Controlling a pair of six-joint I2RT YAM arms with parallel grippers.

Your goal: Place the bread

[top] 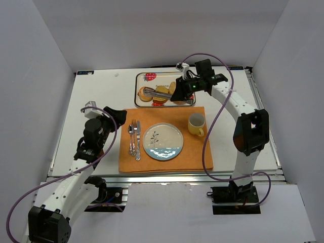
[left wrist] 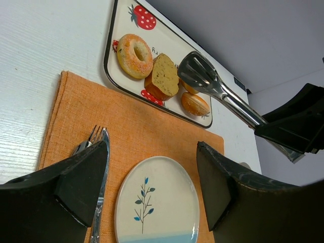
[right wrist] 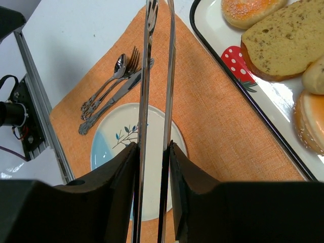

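The right end effector (right wrist: pixel 152 195) is clenched on a pair of metal tongs (left wrist: pixel 215 85). It holds them by the handles so the far end can reach the food. The round end of the tongs hangs just beside the slice of bread (left wrist: pixel 166 75), and nothing is caught in it yet. The slice sits on the tray (top: pixel 162 77) at the far side of the tabletop (top: pixel 101 91), leaning on the other food there. Right next to it are a ring-shaped bun (left wrist: pixel 134 54) and some small rolls (left wrist: pixel 195 104), so I think the tongs could bump them or grab the wrong one. The plate (top: pixel 163 142) waits in the middle of the orange mat (top: pixel 195 154), with nothing on it, so that looks like the place where the bread should go. The way from the tray to the plate looks free. A fork (top: pixel 133 132), a knife (top: pixel 137 139) and a spoon (top: pixel 130 135) lie close together just left of the plate, and a yellow cup (top: pixel 196 123) stands to its right, near the path of the right arm. The left end effector (left wrist: pixel 152 195) is spread wide and holds nothing. It hangs at the far left corner of the mat, to the left of the tray, so it is not in the way.
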